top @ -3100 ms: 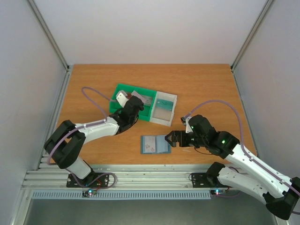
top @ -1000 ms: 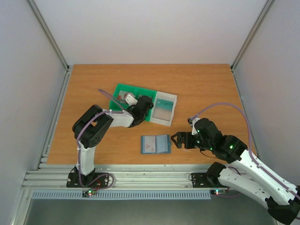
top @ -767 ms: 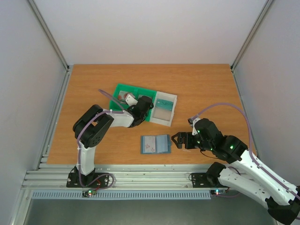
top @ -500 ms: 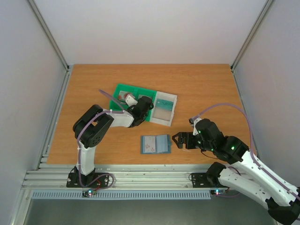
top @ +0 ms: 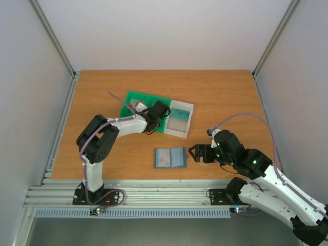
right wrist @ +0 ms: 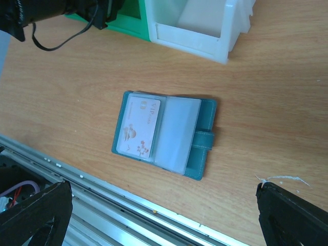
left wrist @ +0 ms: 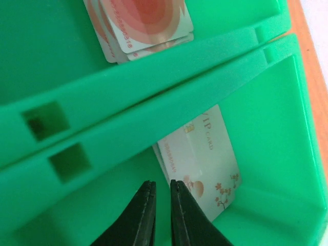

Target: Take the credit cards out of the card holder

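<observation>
The teal card holder point(top: 177, 157) lies open on the table near the front edge and also shows in the right wrist view point(right wrist: 205, 138). A white card with pink blossoms point(right wrist: 138, 128) sits in its left clear pocket. My right gripper point(top: 193, 152) is open and empty just right of the holder, its fingers point(right wrist: 36, 215) at the view's lower corners. My left gripper point(top: 158, 110) is down in the green bin point(left wrist: 128, 102), its fingers point(left wrist: 144, 207) a narrow gap apart with nothing between. A white blossom card point(left wrist: 205, 164) lies beside them; red-marked cards point(left wrist: 143, 20) lie in the adjoining compartment.
The green bin point(top: 134, 98) joins a white bin point(top: 180, 119) at the table's middle, behind the holder. A metal rail point(right wrist: 128, 205) runs along the table's front edge. Grey walls enclose the table on three sides.
The left gripper, which held a white card above the bin 3 s ago, has moved right and down into it without the card. The right gripper has drawn slightly away from the holder.
</observation>
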Motion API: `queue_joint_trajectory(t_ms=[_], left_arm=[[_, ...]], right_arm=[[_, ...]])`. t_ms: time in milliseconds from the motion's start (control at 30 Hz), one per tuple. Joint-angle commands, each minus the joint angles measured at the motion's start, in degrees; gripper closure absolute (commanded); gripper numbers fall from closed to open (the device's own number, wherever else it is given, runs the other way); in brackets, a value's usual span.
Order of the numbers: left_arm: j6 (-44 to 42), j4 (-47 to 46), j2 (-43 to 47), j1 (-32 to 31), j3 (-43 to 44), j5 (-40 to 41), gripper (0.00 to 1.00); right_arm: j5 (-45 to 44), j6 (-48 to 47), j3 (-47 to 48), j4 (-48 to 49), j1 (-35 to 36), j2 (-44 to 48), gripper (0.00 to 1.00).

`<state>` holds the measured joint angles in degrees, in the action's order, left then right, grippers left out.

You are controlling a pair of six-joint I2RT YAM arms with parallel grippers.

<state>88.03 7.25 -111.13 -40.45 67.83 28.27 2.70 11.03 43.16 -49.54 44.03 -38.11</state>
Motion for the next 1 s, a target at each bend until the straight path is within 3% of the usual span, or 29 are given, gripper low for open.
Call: queue_joint_trajectory(t_ms=[0, 67, 400, 967], left_arm=[[3.9, 15.6, 2.0, 0.3, 4.5, 1.1, 0.96], [5.5, 18.0, 2.0, 0.3, 5.3, 0.4, 0.99], [7.7, 26.0, -0.2, 1.1, 11.6, -2.3, 1.0], [6.6, 26.1, -6.4, 1.5, 17.2, -7.4, 1.0]], right_arm=[[-1.2, -0.2, 1.5, -0.3, 0.1, 0.7, 0.02], [-1.1, -0.1, 1.6, -0.3, 0.1, 0.7, 0.01], [-1.5, 0.0, 2.0, -0.8, 0.1, 1.5, 0.02], [-2.5, -0.5, 2.3, -1.7, 0.0, 2.4, 0.02]])
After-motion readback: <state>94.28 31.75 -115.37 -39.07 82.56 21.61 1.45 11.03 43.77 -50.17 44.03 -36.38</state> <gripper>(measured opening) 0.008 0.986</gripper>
